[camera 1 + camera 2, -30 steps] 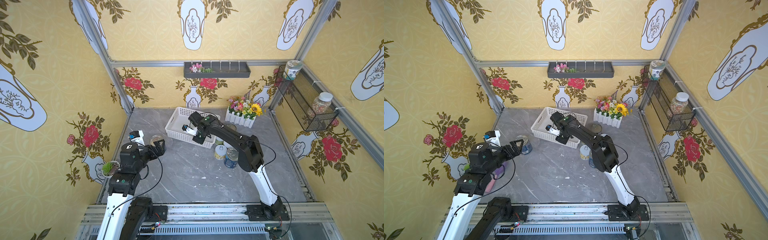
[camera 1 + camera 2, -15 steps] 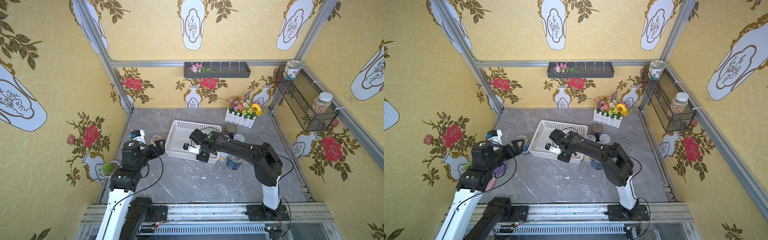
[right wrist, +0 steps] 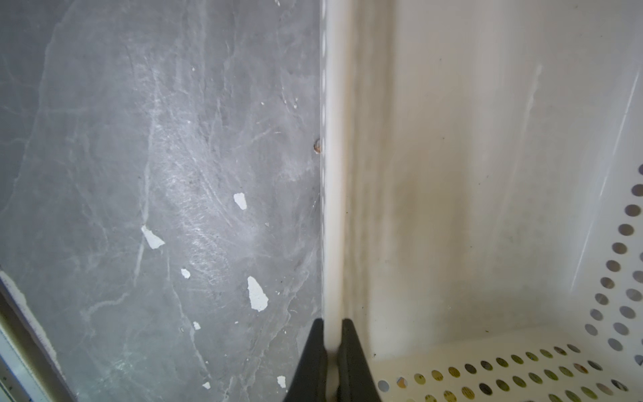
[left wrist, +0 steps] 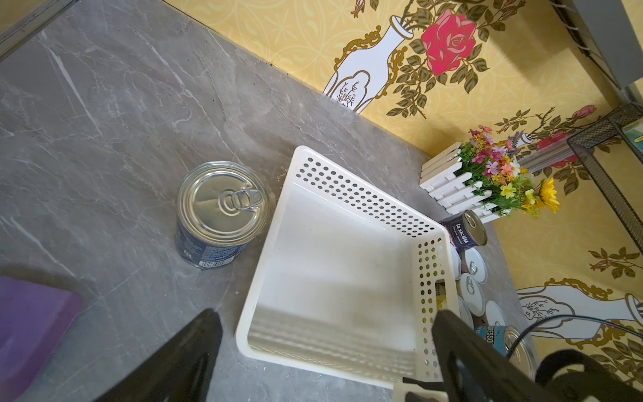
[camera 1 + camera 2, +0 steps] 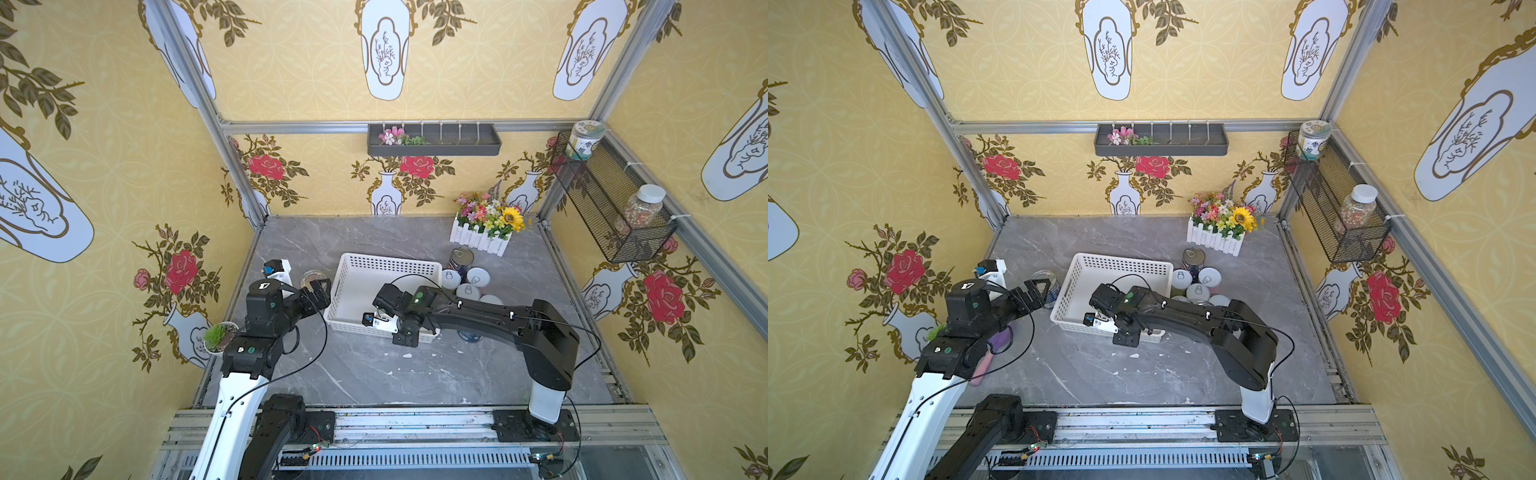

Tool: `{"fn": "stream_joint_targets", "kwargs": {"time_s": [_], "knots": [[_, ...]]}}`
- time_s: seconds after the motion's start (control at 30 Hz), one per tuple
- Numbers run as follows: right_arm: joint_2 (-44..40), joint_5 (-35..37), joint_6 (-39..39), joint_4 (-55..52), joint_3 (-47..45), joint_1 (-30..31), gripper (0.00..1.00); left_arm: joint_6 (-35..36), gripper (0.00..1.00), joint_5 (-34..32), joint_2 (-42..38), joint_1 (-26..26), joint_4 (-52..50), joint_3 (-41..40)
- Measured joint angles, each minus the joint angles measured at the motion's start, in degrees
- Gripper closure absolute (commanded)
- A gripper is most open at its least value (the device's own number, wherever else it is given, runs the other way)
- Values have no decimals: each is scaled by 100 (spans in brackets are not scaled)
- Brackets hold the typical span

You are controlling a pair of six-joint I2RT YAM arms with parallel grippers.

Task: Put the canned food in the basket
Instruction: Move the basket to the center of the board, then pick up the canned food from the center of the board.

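Note:
The white perforated basket [image 5: 386, 261] [image 5: 1121, 264] lies mid-table with nothing in it. My right gripper [image 5: 408, 333] [image 3: 332, 325] is shut on its near wall [image 3: 332, 174], one finger inside and one outside. One dark-blue can [image 4: 221, 215] [image 5: 311, 277] stands left of the basket. My left gripper [image 5: 320, 289] [image 4: 325, 315] hangs open just in front of that can, holding nothing. Several more cans stand right of the basket: a dark-blue one [image 5: 460, 257] and white-lidded ones [image 5: 478, 276]. Another blue can [image 5: 469, 336] shows partly under the right arm.
A white picket flower box [image 5: 482, 239] stands at the back right. A black mesh basket [image 5: 611, 208] with jars hangs on the right wall, and a grey shelf [image 5: 434, 139] on the back wall. A small potted plant [image 5: 218, 334] and a purple object [image 4: 31, 313] sit at the left edge.
My right gripper has dragged the basket from the back of the table toward the front, and the right arm has folded back. The left arm has barely moved.

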Motion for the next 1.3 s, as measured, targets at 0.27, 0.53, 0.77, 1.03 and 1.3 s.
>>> {"fn": "stream_joint_targets", "kwargs": {"time_s": [0.27,0.53,0.77,1.03,1.3], "knots": [[-133,-271,0,-22,-79,52,91,0,0,-94,26,0,-24,0],[-634,-662,-15,-243,-50,125,63,-2,0,-162,101,0,-44,11],[-999,-789,28,-188,-79,133,31,-26,0,-365,745,13,-184,210],[-2417,-693,570,684,-372,96,3,-24,0,-1051,1296,15,-614,1215],[-4559,-203,2243,2736,-2085,-1001,3,-96,0,-1346,1539,144,-494,1154]]}}
